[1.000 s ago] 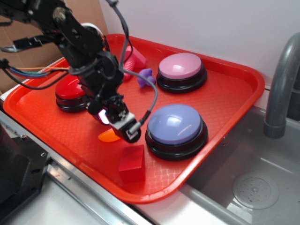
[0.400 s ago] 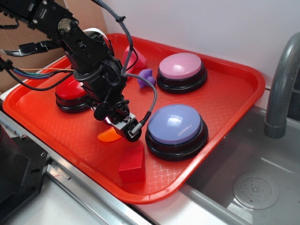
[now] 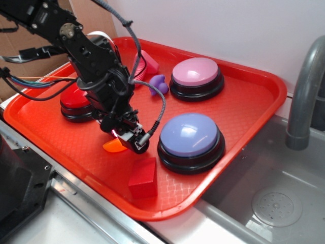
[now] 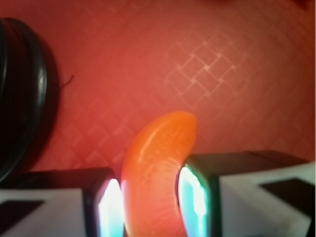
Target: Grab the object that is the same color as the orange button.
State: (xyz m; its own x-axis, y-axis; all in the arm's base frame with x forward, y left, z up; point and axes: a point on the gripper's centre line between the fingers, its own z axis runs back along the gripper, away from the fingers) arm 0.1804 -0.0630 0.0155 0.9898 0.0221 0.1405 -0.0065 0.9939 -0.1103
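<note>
Orange crescent piece (image 4: 155, 177) lies on the red tray (image 3: 244, 96) between the gripper (image 4: 150, 202) fingers; jaws closed against both its sides; purple button (image 3: 190, 134) just beside; red cube (image 3: 143, 177) near.

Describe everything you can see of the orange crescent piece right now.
The orange crescent piece is small, smooth and glossy, like plastic, curved like an orange slice with a faintly dimpled surface. It lies on the red tray, just left of the purple button and above the red cube. In the wrist view it sits between the fingers of the gripper, one pad close on each side; its tip curves out beyond them. The pads are touching it.
</note>
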